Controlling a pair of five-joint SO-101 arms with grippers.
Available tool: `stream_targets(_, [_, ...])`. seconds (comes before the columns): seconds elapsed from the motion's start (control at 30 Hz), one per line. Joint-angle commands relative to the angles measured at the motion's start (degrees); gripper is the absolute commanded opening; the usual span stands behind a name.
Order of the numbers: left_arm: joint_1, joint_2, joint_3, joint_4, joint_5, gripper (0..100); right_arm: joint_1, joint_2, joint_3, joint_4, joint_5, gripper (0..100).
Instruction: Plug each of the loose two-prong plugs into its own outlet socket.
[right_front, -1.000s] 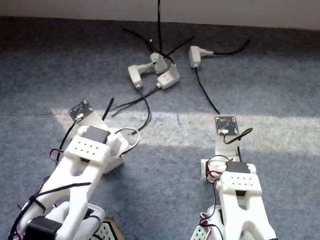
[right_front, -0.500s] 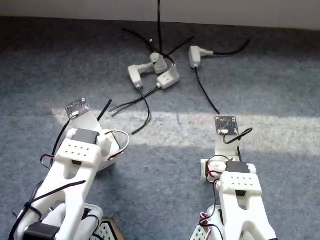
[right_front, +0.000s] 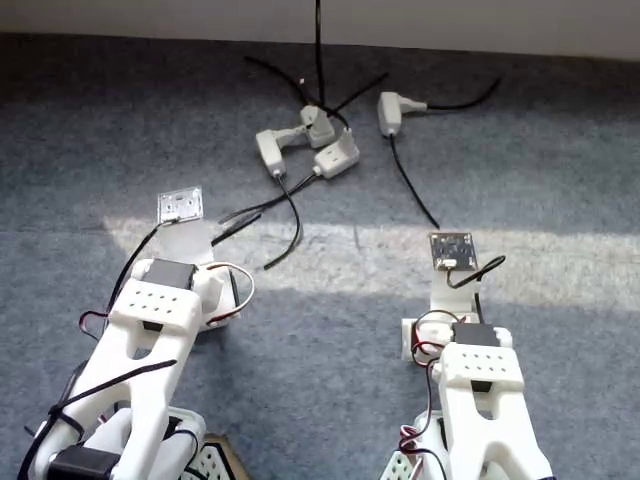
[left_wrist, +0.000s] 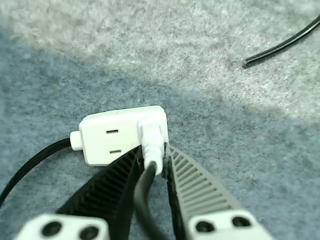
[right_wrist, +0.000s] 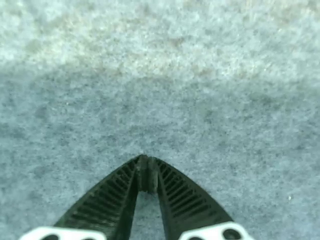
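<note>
The left hand (left_wrist: 152, 153) is clamped on a white plug (left_wrist: 151, 134), one ribbed finger on each side of it. The plug's black cord (left_wrist: 142, 196) runs back between the fingers. The plug's front is pressed against one end of a white socket block (left_wrist: 107, 138) lying flat on the grey carpeted tabletop (left_wrist: 260, 150). I cannot see its prongs, so I cannot tell how far in it is. Two slots on the block's upper face are uncovered, and a black lead (left_wrist: 30, 162) leaves its other end. The cut end of another black cord (left_wrist: 280, 45) lies well apart from them on the sunlit strip of carpet.

From above, the left arm (right_front: 150, 320) leans forward over that spot, and the plug and block are hidden under it. Thin black cords (right_front: 250, 208) run from beside it up to the far middle of the tabletop. There, three white cord pieces (right_front: 318, 140) lie bunched close together. A fourth white piece (right_front: 390, 112) lies just to their right with its own black cords. I cannot tell which of these are plugs and which are sockets.

The right arm (right_front: 478, 375) sits well apart from all of them. The right hand (right_wrist: 146, 175) is closed, its fingertips meeting with nothing between them, just over bare carpet.
</note>
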Motion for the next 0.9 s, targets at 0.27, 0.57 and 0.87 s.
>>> stream_targets(0.27, [-1.4, 0.0, -0.2, -1.1, -0.6, 29, 0.4, -1.1, -0.2, -0.8, -0.3, 0.9])
stream_targets(0.57, [-3.9, 0.0, -13.2, 3.1, -3.3, 29, 0.4, -1.1, -0.2, -0.8, -0.3, 0.9])
stream_targets(0.87, [-11.2, 0.0, -24.0, 7.2, -20.3, 29, 0.4, -1.1, -0.2, -0.8, -0.3, 0.9])
